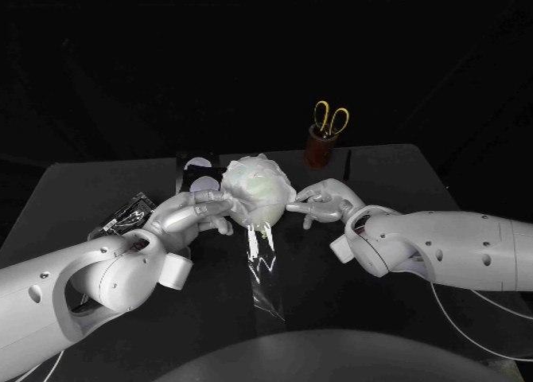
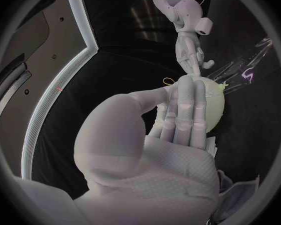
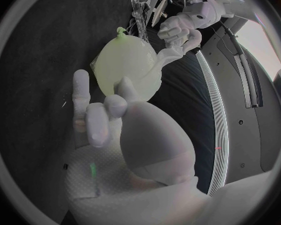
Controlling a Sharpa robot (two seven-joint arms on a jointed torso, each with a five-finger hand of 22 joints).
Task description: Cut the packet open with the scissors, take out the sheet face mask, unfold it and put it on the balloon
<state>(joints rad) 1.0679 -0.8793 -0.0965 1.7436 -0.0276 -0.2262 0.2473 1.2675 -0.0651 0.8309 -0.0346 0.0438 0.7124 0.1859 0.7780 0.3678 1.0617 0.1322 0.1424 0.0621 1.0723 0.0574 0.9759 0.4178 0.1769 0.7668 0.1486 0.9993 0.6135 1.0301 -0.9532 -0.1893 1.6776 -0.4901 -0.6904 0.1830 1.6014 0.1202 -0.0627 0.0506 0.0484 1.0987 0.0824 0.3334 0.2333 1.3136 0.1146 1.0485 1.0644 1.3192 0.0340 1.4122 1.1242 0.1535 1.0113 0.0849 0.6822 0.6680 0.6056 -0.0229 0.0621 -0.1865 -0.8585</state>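
Nearest the lens: left arm (image 1: 71, 294), ending in left hand (image 1: 198, 213), thumb and fingers pinching a fold of the sheet mask at the balloon's 9 o'clock side. At 3 o'clock: right hand (image 1: 318, 203), fingertips on the balloon's skin; pinching a fold or merely touching, cannot tell. Over the balloon's 12 o'clock half: sheet mask (image 1: 253, 169), draped and wrinkled. Outward: clear film strip (image 1: 264, 286) at 6 o'clock, packet (image 1: 129, 211) at 9 o'clock, scissors (image 1: 331, 118) in a brown cup (image 1: 321, 150) at 1 o'clock.

Step in hand, by judgement: smoothing the mask. Keep the left fingers steady on the fold; stroke lightly outward; avoid pushing the balloon off centre. Consult the head view for wrinkles; consult the right wrist view for the knot (image 3: 120, 31) and the left fingers on the far side.
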